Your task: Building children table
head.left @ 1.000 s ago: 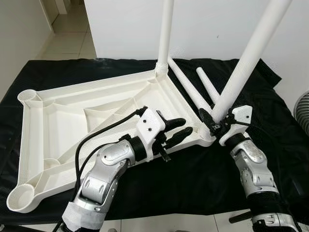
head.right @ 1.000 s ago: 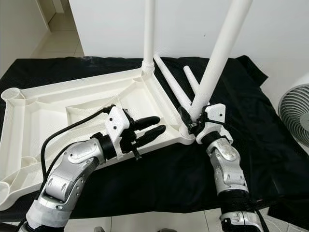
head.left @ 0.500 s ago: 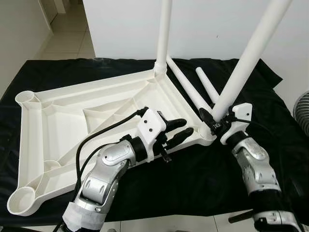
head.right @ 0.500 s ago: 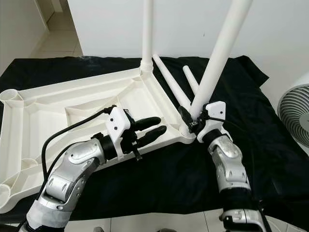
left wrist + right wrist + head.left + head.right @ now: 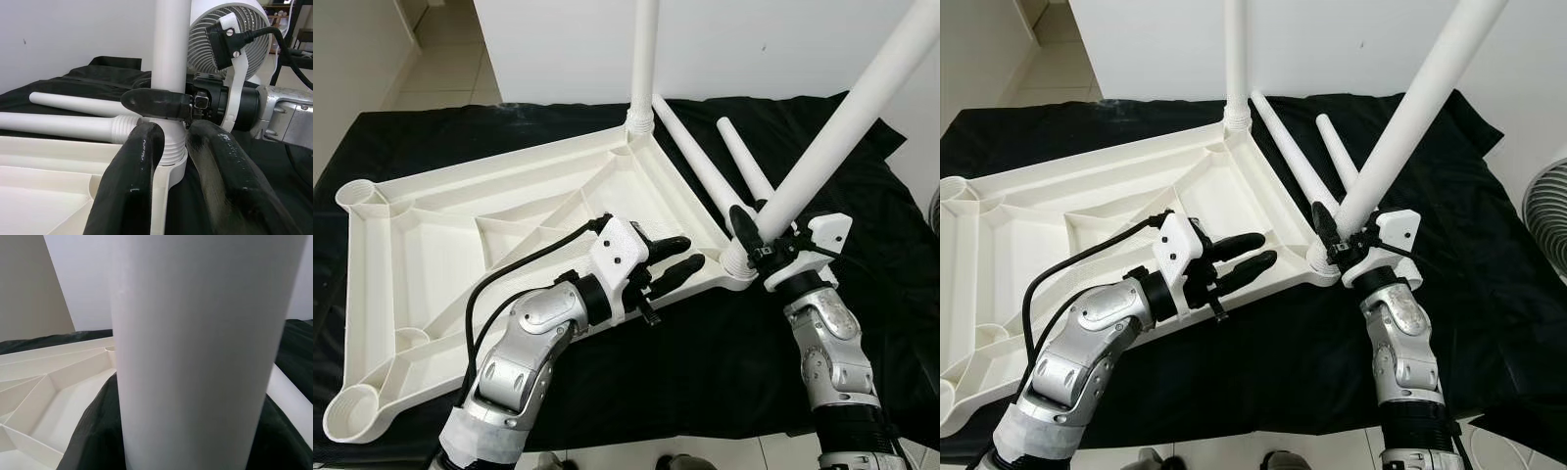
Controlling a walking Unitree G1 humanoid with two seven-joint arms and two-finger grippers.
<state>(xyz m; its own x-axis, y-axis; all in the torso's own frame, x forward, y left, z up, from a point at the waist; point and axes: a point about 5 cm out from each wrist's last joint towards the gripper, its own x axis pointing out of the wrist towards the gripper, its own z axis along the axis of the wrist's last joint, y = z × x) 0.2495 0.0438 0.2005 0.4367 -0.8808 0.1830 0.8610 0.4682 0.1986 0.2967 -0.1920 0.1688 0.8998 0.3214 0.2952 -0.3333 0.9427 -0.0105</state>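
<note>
The white table top (image 5: pixel 440 230) lies upside down on a black cloth (image 5: pixel 705 362). One white leg (image 5: pixel 644 59) stands upright in its far corner socket. A second leg (image 5: pixel 842 127) leans steeply to the right, its threaded end at the near right corner socket (image 5: pixel 736 260). My right gripper (image 5: pixel 754 237) is shut on this leg just above the socket; the leg (image 5: pixel 195 352) stands right in front of that wrist's camera. My left gripper (image 5: pixel 677 258) is open above the table top's near rim (image 5: pixel 164 196) a little left of that corner.
Two loose white legs (image 5: pixel 697 171) (image 5: pixel 746 164) lie on the cloth behind the right corner. A fan (image 5: pixel 1549 208) stands at the right edge. A white wall rises behind the cloth. Tiled floor (image 5: pixel 450 59) shows at the far left.
The held leg has tipped further to the right, and my right wrist has swung right with it. The left gripper stays above the rim. The camera has shifted slightly.
</note>
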